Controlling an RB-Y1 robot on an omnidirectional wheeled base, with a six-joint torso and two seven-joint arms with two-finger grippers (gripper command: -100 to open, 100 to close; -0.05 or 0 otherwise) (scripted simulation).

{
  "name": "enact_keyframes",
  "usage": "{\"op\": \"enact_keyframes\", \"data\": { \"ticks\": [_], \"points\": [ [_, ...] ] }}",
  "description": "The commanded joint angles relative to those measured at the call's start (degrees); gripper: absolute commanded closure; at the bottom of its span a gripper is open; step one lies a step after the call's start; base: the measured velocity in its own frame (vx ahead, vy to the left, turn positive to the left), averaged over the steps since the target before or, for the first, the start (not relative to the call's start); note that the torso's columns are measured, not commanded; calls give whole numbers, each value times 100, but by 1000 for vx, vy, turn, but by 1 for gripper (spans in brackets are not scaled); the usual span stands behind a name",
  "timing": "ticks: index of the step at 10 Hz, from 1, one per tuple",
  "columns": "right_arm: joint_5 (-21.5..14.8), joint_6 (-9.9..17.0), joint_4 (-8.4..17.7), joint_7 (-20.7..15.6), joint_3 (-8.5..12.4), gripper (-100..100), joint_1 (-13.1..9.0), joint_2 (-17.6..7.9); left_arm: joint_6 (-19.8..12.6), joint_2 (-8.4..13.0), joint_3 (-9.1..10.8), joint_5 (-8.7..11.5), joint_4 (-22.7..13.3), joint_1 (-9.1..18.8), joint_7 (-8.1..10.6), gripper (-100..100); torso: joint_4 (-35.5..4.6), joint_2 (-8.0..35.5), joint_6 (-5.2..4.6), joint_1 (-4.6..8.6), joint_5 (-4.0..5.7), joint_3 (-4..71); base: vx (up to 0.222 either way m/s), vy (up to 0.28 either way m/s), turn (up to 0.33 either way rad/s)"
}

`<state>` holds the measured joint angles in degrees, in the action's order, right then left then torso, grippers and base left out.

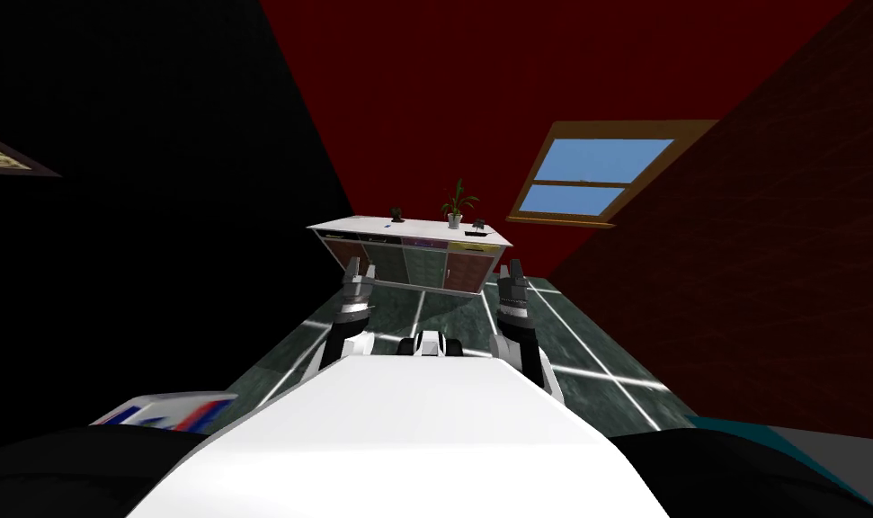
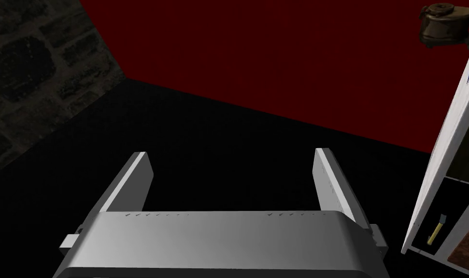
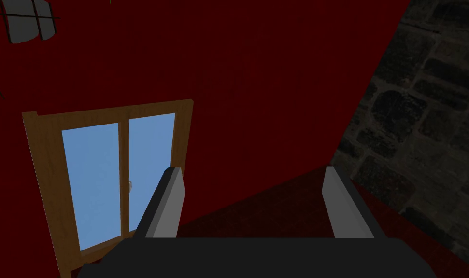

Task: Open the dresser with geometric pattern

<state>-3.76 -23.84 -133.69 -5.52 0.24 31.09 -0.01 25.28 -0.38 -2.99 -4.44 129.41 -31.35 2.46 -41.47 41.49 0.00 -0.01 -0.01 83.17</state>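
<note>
Red-walled room (image 1: 479, 90); white-topped dresser with coloured patterned fronts (image 1: 409, 256) ahead, not yet reachable. I hold left tool (image 1: 360, 270), right tool (image 1: 512, 270) raised, both spread, ready for approach.

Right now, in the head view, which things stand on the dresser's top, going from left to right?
On the dresser: small dark object → potted plant → second small dark object.

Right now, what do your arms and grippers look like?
Arms white and grey with dark joints. The left gripper and right gripper: two thin, flat, light grey blade fingers each on a boxy body, grey on the left, dark on the right.
</note>
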Motion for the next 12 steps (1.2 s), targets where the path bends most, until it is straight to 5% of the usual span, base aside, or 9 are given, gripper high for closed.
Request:
{"op": "enact_keyframes", "data": {
  "ticks": [1, 5, 12],
  "points": [
    [0, 0, 1, 0, 0, 0, 1, 0, 133, 465, 6, 1, -181, 42, -2, -100, -54, 46, 0, -2, 0, 117, 70, 2, -19],
    [0, 0, 1, 0, 0, 0, 2, 0, 506, 904, 13, 2, -699, 135, -10, -100, -77, 64, 0, 3, 1, 149, 122, -2, -24],
    [0, 0, 1, 0, 0, 0, 2, 0, 1306, 1173, 28, 4, -1808, 333, -28, -100, -79, 72, 0, -1, 0, 145, 140, 8, -29]
  ]
}}
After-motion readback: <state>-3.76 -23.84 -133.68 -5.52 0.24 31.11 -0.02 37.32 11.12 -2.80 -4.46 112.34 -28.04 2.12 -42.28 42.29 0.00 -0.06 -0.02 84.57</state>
